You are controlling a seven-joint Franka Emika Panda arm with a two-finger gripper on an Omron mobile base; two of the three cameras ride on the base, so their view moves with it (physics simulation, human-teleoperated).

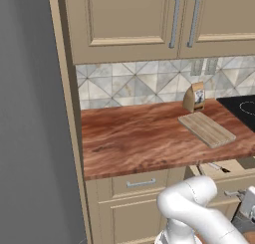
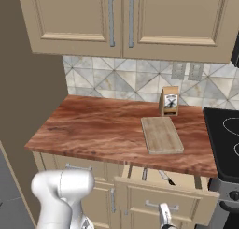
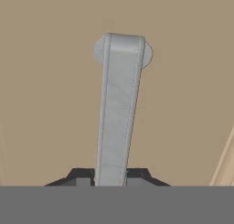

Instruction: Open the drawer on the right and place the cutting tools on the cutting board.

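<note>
Clenched gripper point(image 3: 109, 179) grasps the silver handle point(image 3: 119, 109) at lower centre of the hand view; drawer point(image 2: 163, 195) partly open at lower right, knife point(image 2: 164, 176) inside; cutting board point(image 2: 161, 134) centre-right on counter point(image 2: 93, 127)

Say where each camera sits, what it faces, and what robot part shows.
Left base view: behind and left of the arm, which shows lower right; looks down over counter and cutting board.
Right base view: behind its right, same scene; arm lower left.
Hand view: on the hand, facing the drawer handle; end effector shut on it.
Shared: both base views show the cutting board and open drawer.
</note>
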